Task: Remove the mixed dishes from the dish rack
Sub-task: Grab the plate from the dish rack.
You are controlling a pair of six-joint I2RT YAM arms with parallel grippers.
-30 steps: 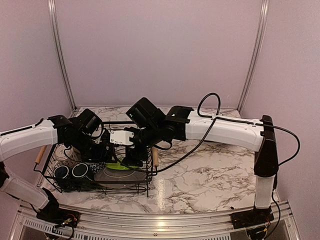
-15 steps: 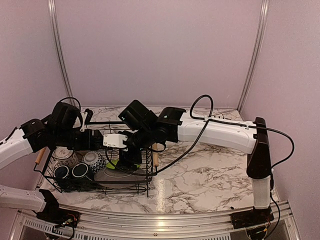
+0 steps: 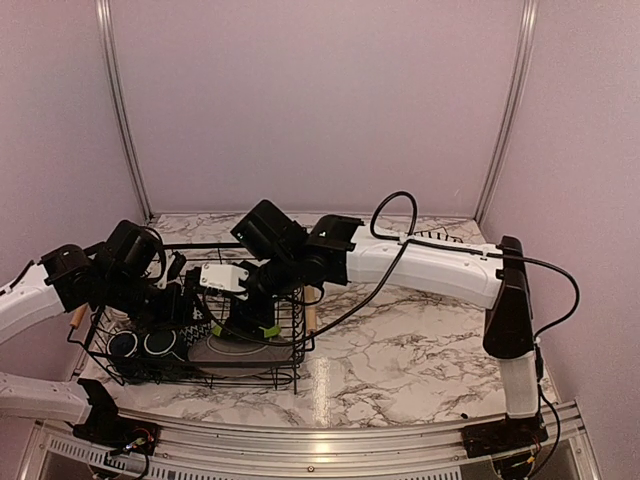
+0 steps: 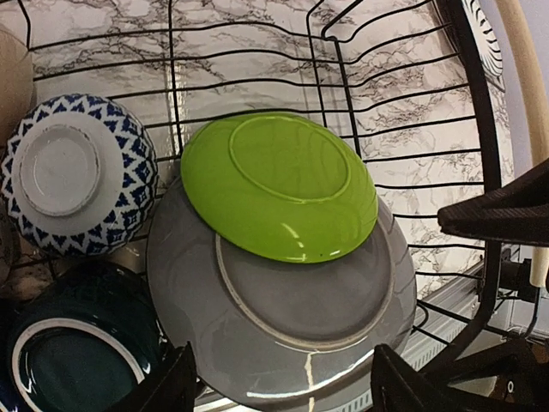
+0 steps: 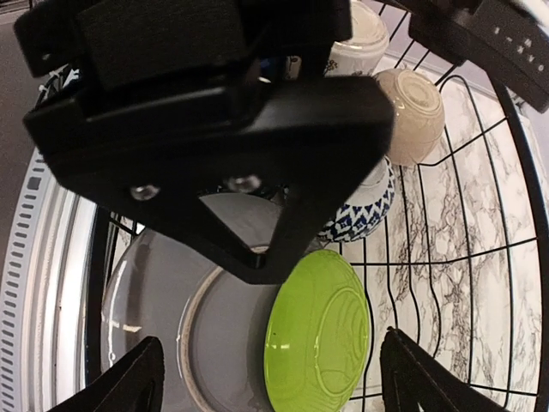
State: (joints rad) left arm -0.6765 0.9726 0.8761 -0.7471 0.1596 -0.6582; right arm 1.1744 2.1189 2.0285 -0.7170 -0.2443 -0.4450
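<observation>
Both arms: white shells on the long links, black joint housings.

The right arm [image 3: 430, 265] has a black cable arcing up behind the wrist, then running back along the white link to a black upright link. A white box [image 3: 222, 278] sits just behind the right gripper [image 5: 270, 371].

The left arm [image 3: 25, 300] has the same white and black scheme, with a round black motor housing behind the wrist.

On the left gripper [image 4: 287, 388], the fingers [image 4: 167, 390] are matte black and angular. The right fingers [image 5: 120, 382] look alike.

Left arm's black housing [image 5: 214, 129] blocks much of the right wrist view, covering the grey plate's [image 5: 146, 300] upper part. Left wrist view: dark mug [image 4: 69, 369] runs off the bottom edge, and the tan mug [image 4: 10, 86] is just a sliver at left.
</observation>
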